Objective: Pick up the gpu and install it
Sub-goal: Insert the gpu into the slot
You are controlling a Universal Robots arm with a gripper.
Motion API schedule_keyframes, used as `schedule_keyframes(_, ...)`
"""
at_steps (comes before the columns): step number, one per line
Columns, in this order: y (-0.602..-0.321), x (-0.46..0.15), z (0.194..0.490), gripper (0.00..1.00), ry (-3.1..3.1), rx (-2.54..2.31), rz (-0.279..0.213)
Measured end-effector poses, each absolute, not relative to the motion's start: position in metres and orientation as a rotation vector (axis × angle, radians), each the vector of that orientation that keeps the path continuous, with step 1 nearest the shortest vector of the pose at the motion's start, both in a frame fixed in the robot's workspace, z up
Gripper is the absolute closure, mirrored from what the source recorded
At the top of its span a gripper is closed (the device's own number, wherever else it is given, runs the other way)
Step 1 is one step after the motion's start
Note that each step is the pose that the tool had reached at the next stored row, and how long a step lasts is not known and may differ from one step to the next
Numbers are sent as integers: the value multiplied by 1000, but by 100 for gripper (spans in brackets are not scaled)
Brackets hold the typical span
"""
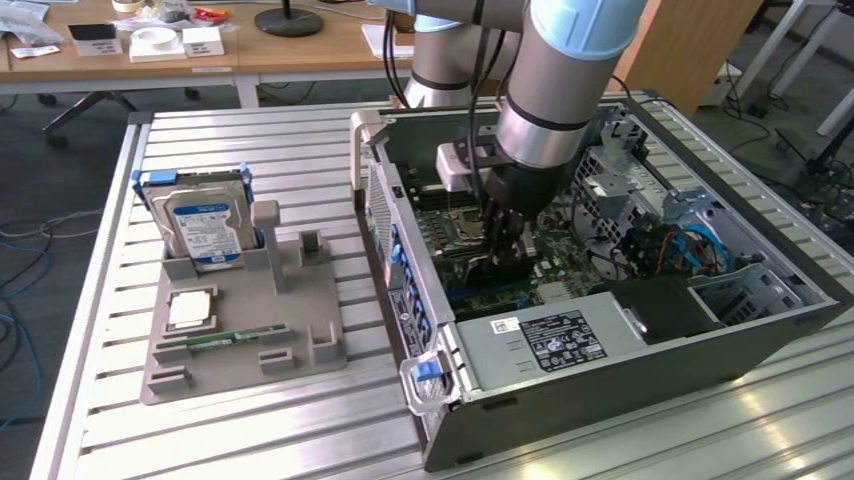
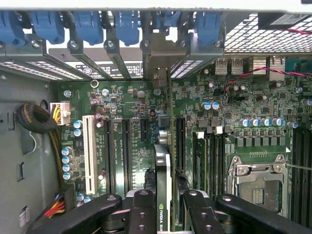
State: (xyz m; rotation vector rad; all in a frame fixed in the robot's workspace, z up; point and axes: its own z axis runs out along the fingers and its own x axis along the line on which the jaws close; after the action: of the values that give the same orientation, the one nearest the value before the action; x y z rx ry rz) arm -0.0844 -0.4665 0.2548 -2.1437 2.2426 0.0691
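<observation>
Clamped between the gripper's (image 2: pixel 163 207) black fingers (image 2: pixel 142 212), the gpu (image 2: pixel 163 170) is held edge-on, jaws partly closed on its thin card, above the motherboard (image 2: pixel 204 122) slots. Inside the open computer case (image 1: pixel 614 380) the gripper (image 1: pixel 507 262) is seen lowered from the exterior view, while a hard drive (image 1: pixel 203 225) is seen standing in a grey holder (image 1: pixel 240 340) outside.

The gripper (image 1: pixel 511 262) sat deep inside the open computer case (image 1: pixel 641 400), closed around the gpu (image 2: pixel 163 180) held edge-on over the motherboard (image 2: pixel 234 102). Drive cage and cables (image 1: pixel 667 240) crowded the exterior view's right; the slotted rear wall (image 1: pixel 387 215) closed the left. The way above the case stood open. On the counter (image 1: pixel 254 430), the grey holder (image 1: pixel 247 340) with its hard drive (image 1: pixel 203 225) stood well apart.
</observation>
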Motion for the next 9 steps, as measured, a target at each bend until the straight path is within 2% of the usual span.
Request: schedule_keyframes(9, -466, -86, 254, 73, 2242, -2143, 71)
